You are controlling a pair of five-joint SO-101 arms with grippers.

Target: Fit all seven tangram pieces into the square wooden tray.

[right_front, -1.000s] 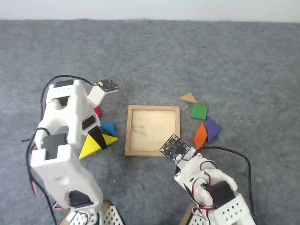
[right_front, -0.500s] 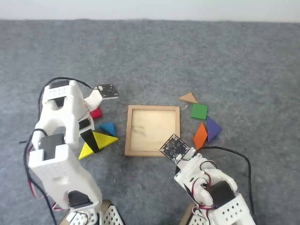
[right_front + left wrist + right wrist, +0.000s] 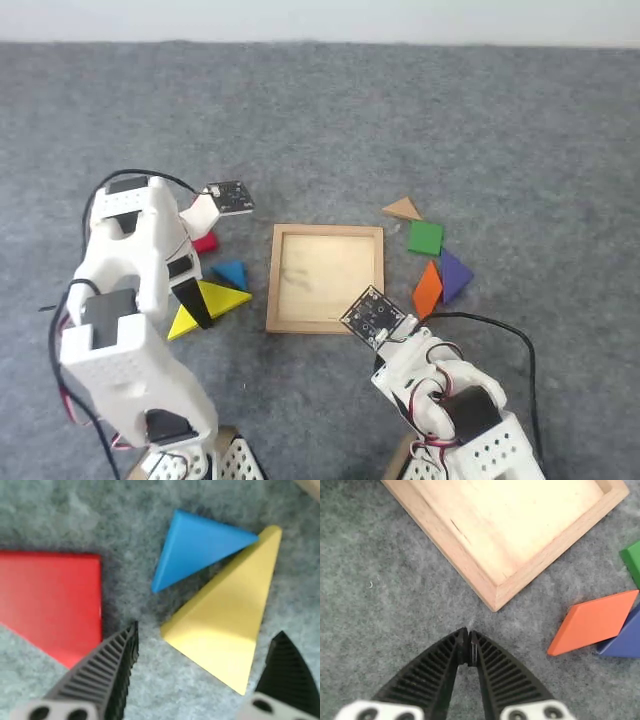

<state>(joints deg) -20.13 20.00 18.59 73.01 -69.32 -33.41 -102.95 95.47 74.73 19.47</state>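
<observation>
A grey felt-like cover spreads under the left gripper and the right gripper alike. Far beyond both runs a pale wall strip — the light is soft and even.

The square wooden tray lies on the grey tabletop. Beside it, under the left arm, are the red piece, blue triangle and yellow triangle. On the other side are the tan triangle, green square, orange piece and purple triangle.
</observation>
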